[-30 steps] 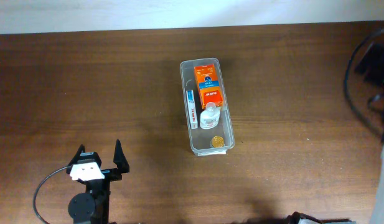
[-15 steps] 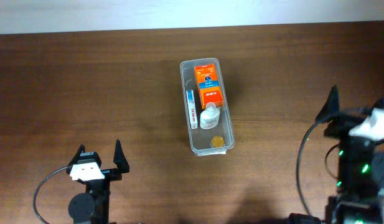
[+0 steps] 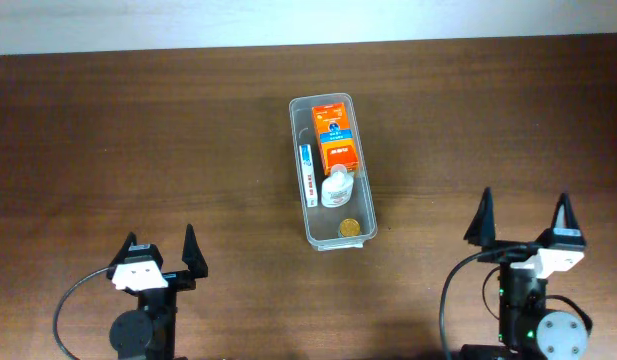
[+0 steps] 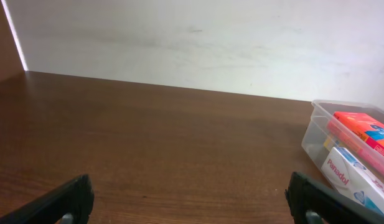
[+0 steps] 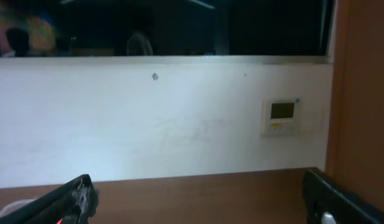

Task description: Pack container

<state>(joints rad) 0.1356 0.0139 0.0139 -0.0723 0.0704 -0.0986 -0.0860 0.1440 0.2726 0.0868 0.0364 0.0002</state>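
Dark wood worktop (image 3: 138, 130), clear container (image 3: 323, 233) at centre holding orange box (image 3: 338, 155) and white bottle (image 3: 336, 188). At seven o'clock left end effector (image 3: 160, 242), at five right end effector (image 3: 524, 207), both spread wide, empty.

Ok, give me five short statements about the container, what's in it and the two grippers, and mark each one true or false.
1. The clear container stands on the wooden table, apart from both grippers. True.
2. The orange box lies on the table beside the container. False: it lies inside the container.
3. The left gripper and the right gripper are both open and hold nothing. True.
4. The white bottle is held by the right gripper. False: it sits in the container, next to the orange box.
5. The Panadol box lies in the container along one long wall. True.
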